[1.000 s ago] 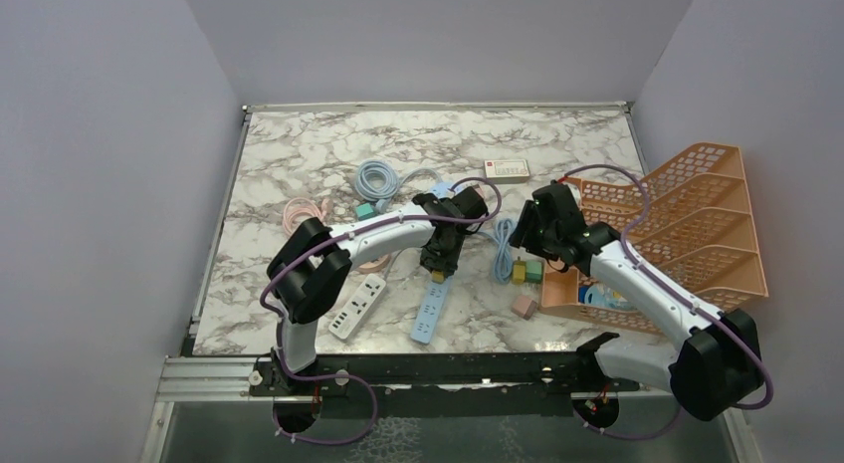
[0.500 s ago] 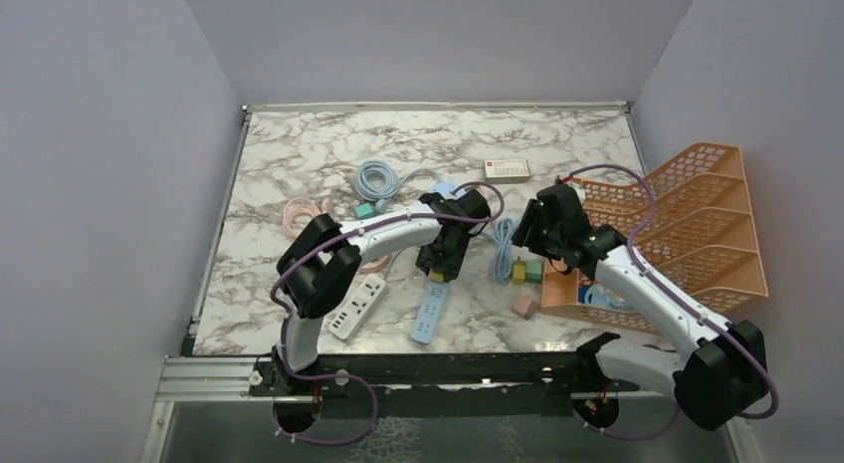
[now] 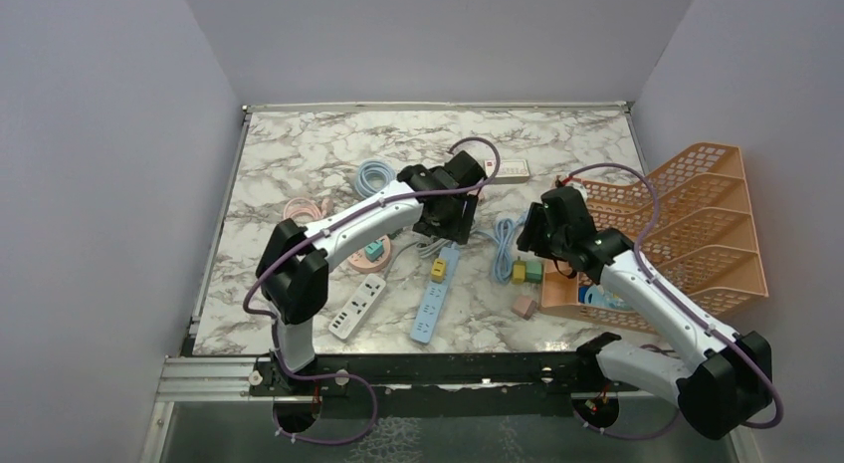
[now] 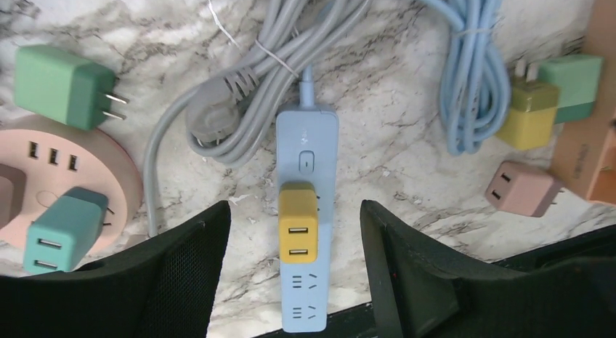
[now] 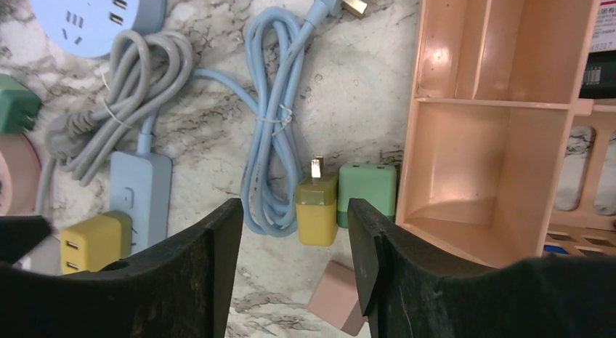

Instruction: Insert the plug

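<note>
Right, the yellow charger plug (image 4: 298, 222) is seated in the blue power strip (image 4: 307, 131), just below its switch, on the counter (image 3: 299, 154). My left wrist camera looks straight down on it. The left jaws stand wide apart above the strip, one on each side, gripping nothing. That view also shows the plug's two USB ports and a teal charger (image 4: 62, 229) sitting on a pink round socket hub (image 4: 29, 160). The right wrist camera shows more squarely a second yellow charger (image 5: 317, 207) lying loose on the counter, touching a green one (image 5: 367, 192). The right jaws are parted above it and empty. Only the top camera shows the white power strip (image 3: 358, 307) and the whole orange mesh rack (image 3: 697, 224).
</note>
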`<state>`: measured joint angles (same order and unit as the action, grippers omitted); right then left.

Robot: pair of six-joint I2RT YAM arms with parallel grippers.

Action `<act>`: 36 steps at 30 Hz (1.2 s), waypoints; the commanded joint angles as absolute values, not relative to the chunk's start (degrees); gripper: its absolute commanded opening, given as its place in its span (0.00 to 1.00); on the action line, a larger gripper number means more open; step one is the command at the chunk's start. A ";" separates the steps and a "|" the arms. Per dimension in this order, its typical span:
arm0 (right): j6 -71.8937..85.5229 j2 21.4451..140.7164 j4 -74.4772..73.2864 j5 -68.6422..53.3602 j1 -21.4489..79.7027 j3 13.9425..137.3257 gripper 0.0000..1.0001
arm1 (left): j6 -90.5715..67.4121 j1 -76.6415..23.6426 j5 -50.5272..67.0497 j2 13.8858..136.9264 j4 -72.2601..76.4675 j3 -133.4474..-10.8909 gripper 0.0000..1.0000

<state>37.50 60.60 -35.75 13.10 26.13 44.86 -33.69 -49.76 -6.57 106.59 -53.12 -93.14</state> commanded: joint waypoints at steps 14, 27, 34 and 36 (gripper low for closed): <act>32.12 74.41 -39.63 6.38 25.93 46.83 0.46 | -34.74 -43.99 -2.98 86.05 -21.70 -76.34 0.70; 31.89 80.03 -36.08 3.86 25.93 47.09 0.33 | -34.70 -43.03 -1.25 82.10 -15.71 -70.53 0.77; 32.42 78.98 -36.24 4.90 25.93 48.83 0.21 | -35.58 -41.49 -0.60 80.75 -13.50 -69.22 0.80; 32.58 76.44 -36.49 6.18 25.93 50.16 0.19 | -36.00 -40.72 0.04 80.04 -12.34 -68.53 0.81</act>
<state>32.51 79.37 -38.44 5.26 26.13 47.20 -34.89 -42.04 -2.04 82.89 -16.21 -69.82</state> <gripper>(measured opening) 0.282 0.797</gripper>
